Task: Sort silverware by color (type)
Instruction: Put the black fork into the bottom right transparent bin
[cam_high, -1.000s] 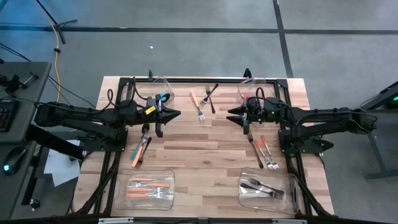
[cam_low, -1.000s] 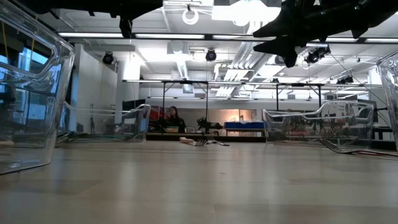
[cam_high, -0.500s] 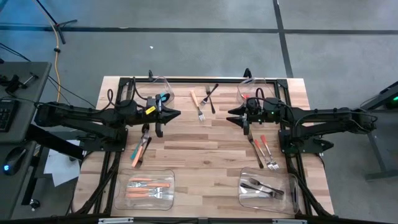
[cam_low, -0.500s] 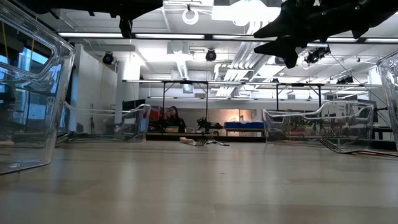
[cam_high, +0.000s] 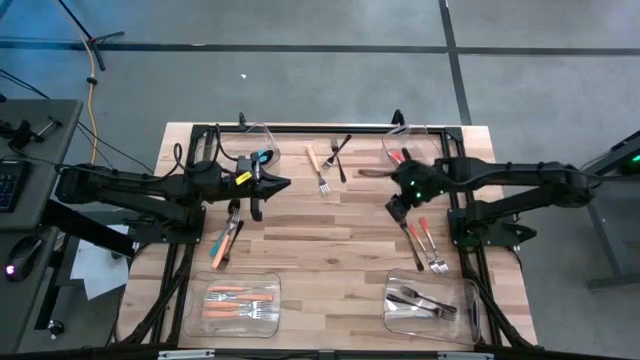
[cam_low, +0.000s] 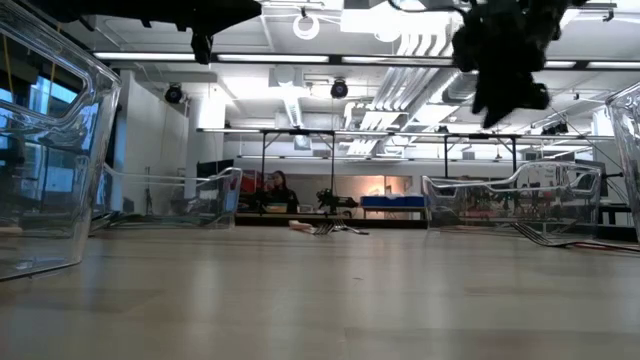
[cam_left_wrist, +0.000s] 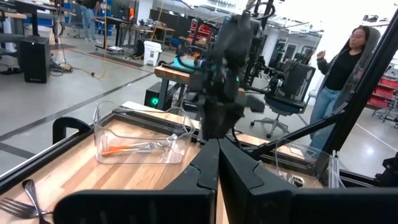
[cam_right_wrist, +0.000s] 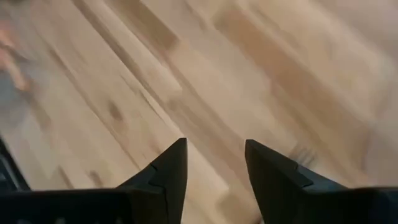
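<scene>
Grey floor surrounds the wooden bench (cam_high: 330, 240) in the high view. Left claw (cam_high: 283, 183) is shut near the far left bin; right claw (cam_high: 396, 212) points down over loose forks (cam_high: 425, 243) toward the right edge. More silverware (cam_high: 326, 160) lies by the far edge, orange-handled pieces (cam_high: 238, 303) in the near-left bin (cam_high: 190, 320).

Low view: clear bins (cam_low: 170, 205) stand on the bench.

Left wrist view: fingers (cam_left_wrist: 205, 171) pressed together.

Right wrist view: fingers (cam_right_wrist: 168, 171) parted, empty, above bare planks.

No writing is readable.
</scene>
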